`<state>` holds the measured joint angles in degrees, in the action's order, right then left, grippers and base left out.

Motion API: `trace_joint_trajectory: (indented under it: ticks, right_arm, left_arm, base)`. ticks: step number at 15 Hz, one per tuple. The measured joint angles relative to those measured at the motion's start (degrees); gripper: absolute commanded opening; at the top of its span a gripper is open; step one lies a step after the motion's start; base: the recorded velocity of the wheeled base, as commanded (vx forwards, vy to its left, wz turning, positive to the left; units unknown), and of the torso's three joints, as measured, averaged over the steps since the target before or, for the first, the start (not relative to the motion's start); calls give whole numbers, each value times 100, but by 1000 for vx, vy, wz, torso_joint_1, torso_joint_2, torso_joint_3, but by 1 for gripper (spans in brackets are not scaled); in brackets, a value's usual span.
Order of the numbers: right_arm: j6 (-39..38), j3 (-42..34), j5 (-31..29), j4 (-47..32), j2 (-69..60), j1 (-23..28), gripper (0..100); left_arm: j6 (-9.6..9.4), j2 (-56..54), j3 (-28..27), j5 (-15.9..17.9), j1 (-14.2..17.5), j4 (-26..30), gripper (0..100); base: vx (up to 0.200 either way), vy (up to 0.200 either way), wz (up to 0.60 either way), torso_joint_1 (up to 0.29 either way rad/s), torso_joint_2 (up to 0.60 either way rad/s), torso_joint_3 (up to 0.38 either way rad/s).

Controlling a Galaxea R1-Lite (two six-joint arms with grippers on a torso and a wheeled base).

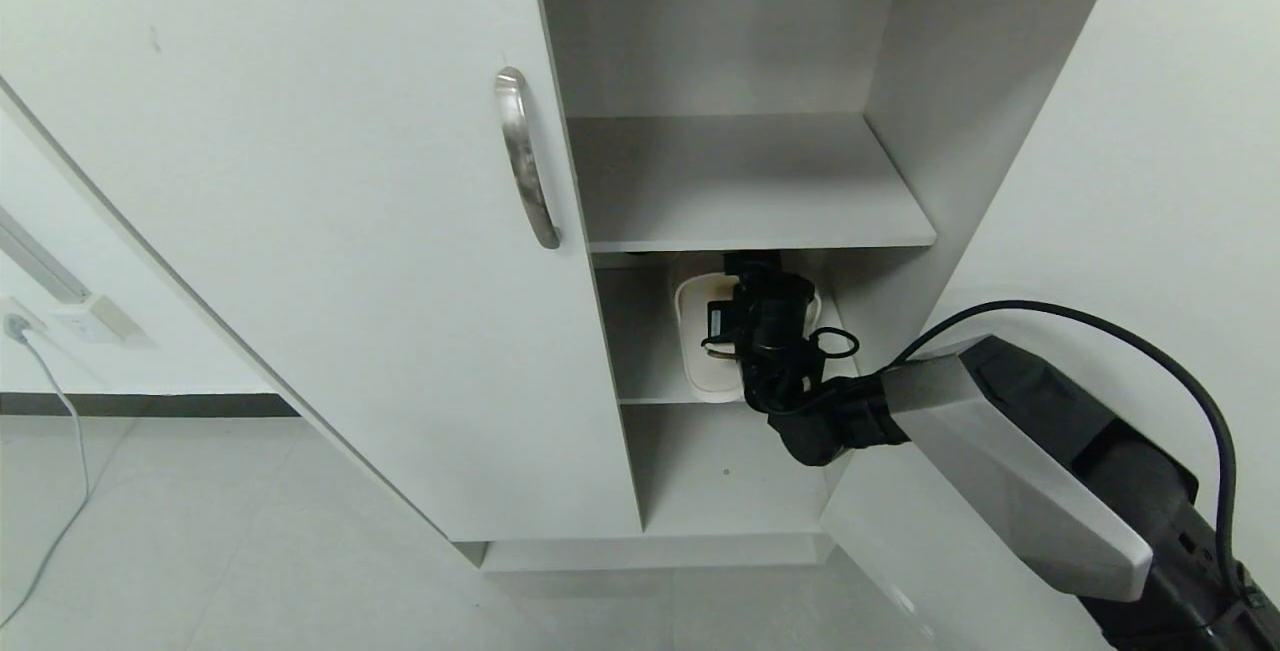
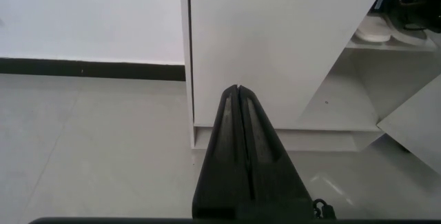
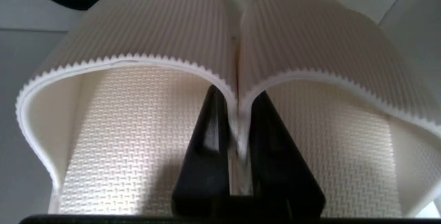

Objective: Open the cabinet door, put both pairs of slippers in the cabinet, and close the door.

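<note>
Right gripper (image 3: 236, 103): jaws narrow, clamped on the two adjoining inner side walls of a pair of cream ribbed foam slippers (image 3: 138, 45), which are pressed together between the black fingers (image 3: 207, 148). The wrist view looks into the open strap arches and down onto the textured footbeds. The slippers sit side by side inside the white laminate cabinet (image 1: 720, 21), in the compartment over the second shelf (image 1: 640, 361), about midway between that shelf's side edges, with one rounded end at its front edge. It cannot be told whether the soles rest on the shelf or hang just above it. The black wrist of the right arm passes in over the front edge of the second shelf, and its jaws lie hidden in the head view. The arm enters from the side of the white right door (image 1: 1150, 181), which stands swung open. The white left door (image 1: 300, 231) is closed across its half of the cabinet and carries a curved brushed-metal handle (image 1: 525, 159) close to its inner edge. Left gripper (image 2: 238, 89): jaws pressed fully together, with nothing between them. It is held low over the pale grey tiled floor (image 2: 89, 148), well apart from the slippers, and points at the bottom edge of the left door. On the wall beside the cabinet are a white socket (image 1: 95, 319) with a cable hanging from it and a dark skirting strip (image 1: 130, 403) at floor level.
</note>
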<state>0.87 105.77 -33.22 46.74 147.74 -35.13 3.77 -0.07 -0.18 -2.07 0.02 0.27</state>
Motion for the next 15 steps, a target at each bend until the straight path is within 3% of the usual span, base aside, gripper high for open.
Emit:
trace_joint_trajectory:
  ticks: [7,8,15]
  right_arm:
    - [-18,118,0,-90,166,35,0]
    - [-21,123,0,-89,177,35,100]
    - [-33,-299,-11,66,66,18,100]
  left_arm:
    - [0,0,0,-2,5,0,0]
    - [0,0,0,-2,5,0,0]
    - [2,0,5,-2,2,-2,0]
  base:
    - [0,0,0,0,0,0]
    - [0,0,0,0,0,0]
    - [0,0,0,0,0,0]
